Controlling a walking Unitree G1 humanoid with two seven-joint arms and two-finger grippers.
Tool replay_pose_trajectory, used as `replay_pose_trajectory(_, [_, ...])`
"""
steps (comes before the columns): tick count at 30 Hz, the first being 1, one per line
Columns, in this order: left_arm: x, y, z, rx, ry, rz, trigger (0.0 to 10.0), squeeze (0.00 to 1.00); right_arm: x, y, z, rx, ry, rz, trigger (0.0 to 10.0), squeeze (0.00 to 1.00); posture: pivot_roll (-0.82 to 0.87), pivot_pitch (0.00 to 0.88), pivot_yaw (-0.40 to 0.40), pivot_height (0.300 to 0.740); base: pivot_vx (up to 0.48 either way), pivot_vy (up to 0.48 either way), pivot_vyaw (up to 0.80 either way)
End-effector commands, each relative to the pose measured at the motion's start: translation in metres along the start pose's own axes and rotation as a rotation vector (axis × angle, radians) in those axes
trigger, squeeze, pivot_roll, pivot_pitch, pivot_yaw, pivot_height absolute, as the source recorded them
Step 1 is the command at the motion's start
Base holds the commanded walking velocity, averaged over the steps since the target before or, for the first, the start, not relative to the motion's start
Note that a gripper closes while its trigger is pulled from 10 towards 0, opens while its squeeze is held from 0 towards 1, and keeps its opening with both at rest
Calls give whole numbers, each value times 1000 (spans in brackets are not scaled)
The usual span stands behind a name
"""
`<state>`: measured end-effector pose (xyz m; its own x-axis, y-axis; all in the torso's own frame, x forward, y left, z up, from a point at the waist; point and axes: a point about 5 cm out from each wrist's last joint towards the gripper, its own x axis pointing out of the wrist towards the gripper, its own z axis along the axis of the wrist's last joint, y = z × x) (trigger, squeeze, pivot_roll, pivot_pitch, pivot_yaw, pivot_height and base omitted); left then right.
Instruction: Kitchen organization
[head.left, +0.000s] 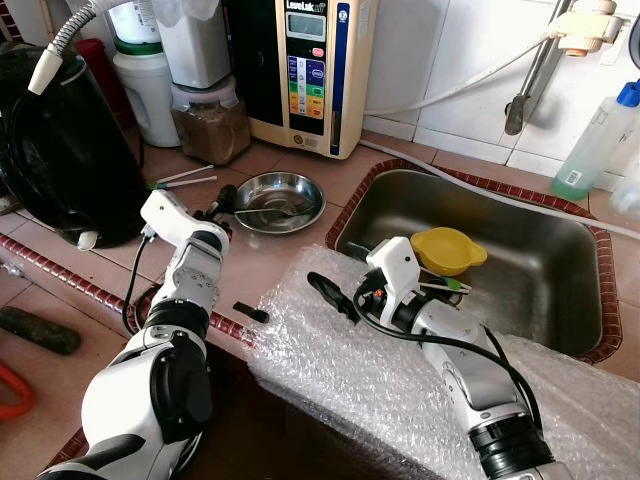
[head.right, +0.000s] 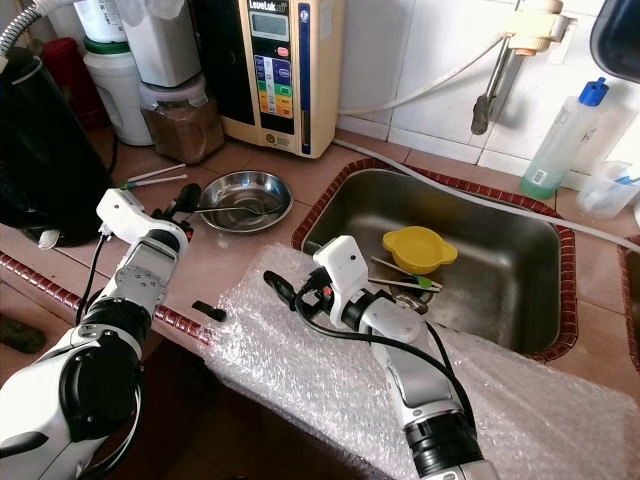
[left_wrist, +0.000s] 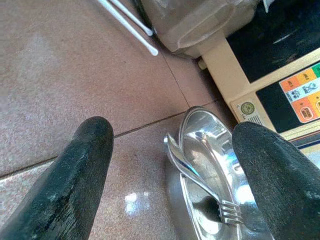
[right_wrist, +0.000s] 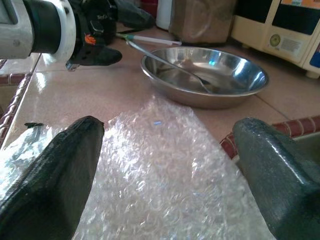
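Left eye view, steel bowl (head.left: 278, 200) holding fork (head.left: 272, 212), beside sink (head.left: 560, 270).

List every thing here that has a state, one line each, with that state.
Left gripper: open, at the steel bowl's rim.
Right gripper: open, over the bubble wrap.
Steel bowl: upright on the counter, a fork lying in it.
Yellow bowl: upright in the sink.
Blue-capped bottle: upright, capped.
Brown jar: upright, lid on.
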<state>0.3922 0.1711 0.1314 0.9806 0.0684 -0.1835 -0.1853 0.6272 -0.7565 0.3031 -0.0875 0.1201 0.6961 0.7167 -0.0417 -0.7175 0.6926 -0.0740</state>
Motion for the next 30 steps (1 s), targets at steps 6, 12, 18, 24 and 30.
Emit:
replay_pose_trajectory(6, [3, -13, 1, -39, 23, -46, 0, 0, -1, 0, 4, -17, 0, -1, 10000, 624, 9, 0, 70, 740, 0, 0, 0])
replay_pose_trajectory(12, [4, -18, -3, -46, 45, -62, 0, 0, 1, 0, 5, -18, -8, -8, 10000, 624, 6, 0, 77, 740, 0, 0, 0])
replay_pose_trajectory(18, [4, -19, -5, -60, 55, -61, 0, 0, 0, 0, 5, -17, -6, -14, 10000, 627, 6, 0, 81, 740, 0, 0, 0])
replay_pose_trajectory(24, [3, -14, -4, -77, 50, -37, 0, 0, 0, 0, 5, -16, -6, -18, 10000, 624, 12, 0, 79, 740, 0, 0, 0])
replay_pose_trajectory(30, [4, -10, 5, -103, 18, -4, 0, 0, 1, -1, 4, -18, -4, -22, 10000, 627, 15, 0, 78, 740, 0, 0, 0])
